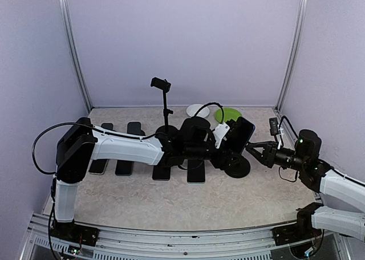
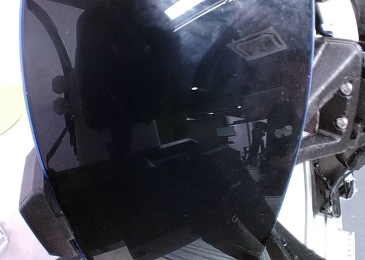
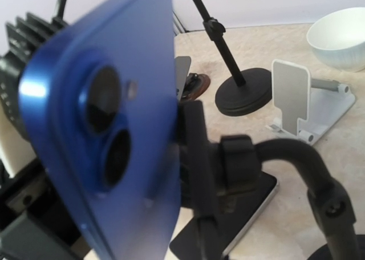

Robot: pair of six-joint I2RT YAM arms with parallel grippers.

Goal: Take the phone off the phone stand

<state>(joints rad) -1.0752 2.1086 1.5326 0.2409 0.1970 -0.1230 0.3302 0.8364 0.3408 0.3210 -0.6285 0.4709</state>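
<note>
A blue phone stands tilted above the round black base of the phone stand. My left gripper is shut on the phone across its width. In the left wrist view the dark screen fills the frame, with a black finger at each side edge. The right wrist view shows the phone's blue back just in front of the stand's black clamp plate; whether they touch is unclear. My right gripper is shut on the stand's clamp head; its fingers are hidden in its own view.
Several dark phones lie flat in a row on the table, one under the stand. A taller black stand rises behind. A white bowl and a green plate sit at the back. A white folding stand is nearby.
</note>
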